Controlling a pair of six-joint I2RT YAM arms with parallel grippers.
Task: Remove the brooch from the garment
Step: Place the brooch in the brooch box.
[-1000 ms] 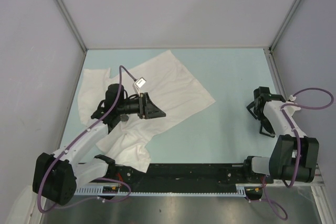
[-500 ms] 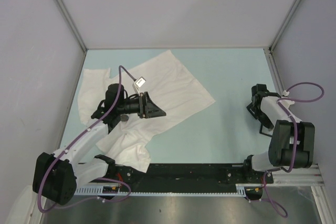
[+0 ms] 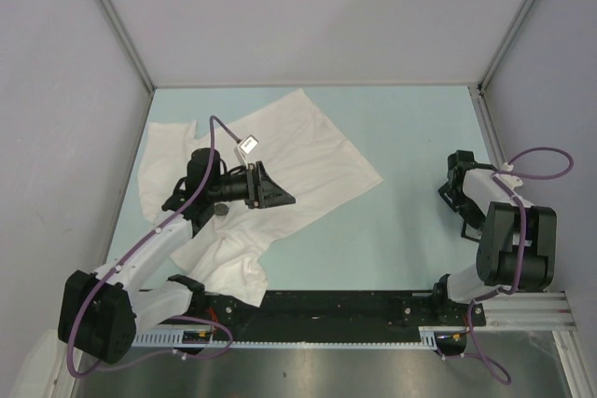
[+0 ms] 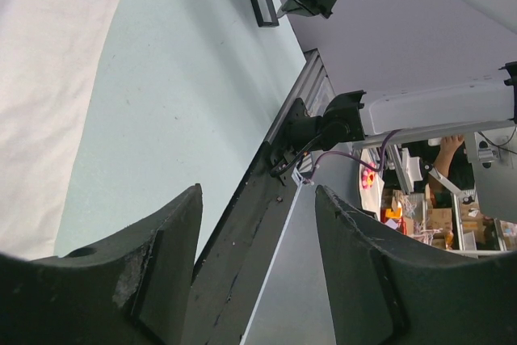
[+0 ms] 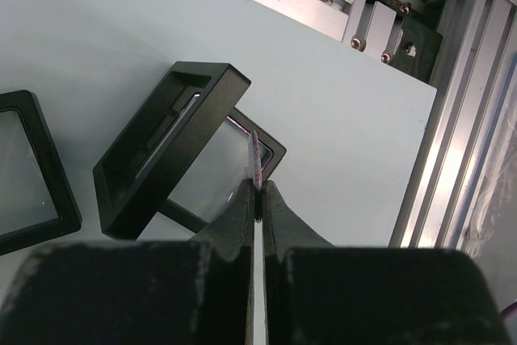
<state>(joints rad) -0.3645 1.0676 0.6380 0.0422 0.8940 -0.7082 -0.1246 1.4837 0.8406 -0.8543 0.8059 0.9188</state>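
The garment (image 3: pixel 289 160), a large white shirt, lies crumpled over the left half of the table; a strip of it also shows in the left wrist view (image 4: pixel 48 78). My left gripper (image 3: pixel 272 190) hangs on its side over the shirt, jaws open and empty (image 4: pixel 258 232). At the right edge, my right gripper (image 3: pixel 455 195) is shut on a thin flat piece seen edge-on, the brooch (image 5: pixel 255 155), pinched at the fingertips (image 5: pixel 258 193). It hangs just above an open black box (image 5: pixel 174 147) with a clear window.
A second black framed case (image 5: pixel 28 171) lies left of the open box. The aluminium rail (image 5: pixel 452 119) runs close along the table's right edge. A small white square piece (image 3: pixel 249 146) is fixed to the left gripper's purple cable, above the shirt. Grey walls enclose the table (image 3: pixel 401 137).
The right arm's elbow has swung in toward its base and the right gripper has shifted slightly back and left, still shut. The left arm and the shirt have not moved.
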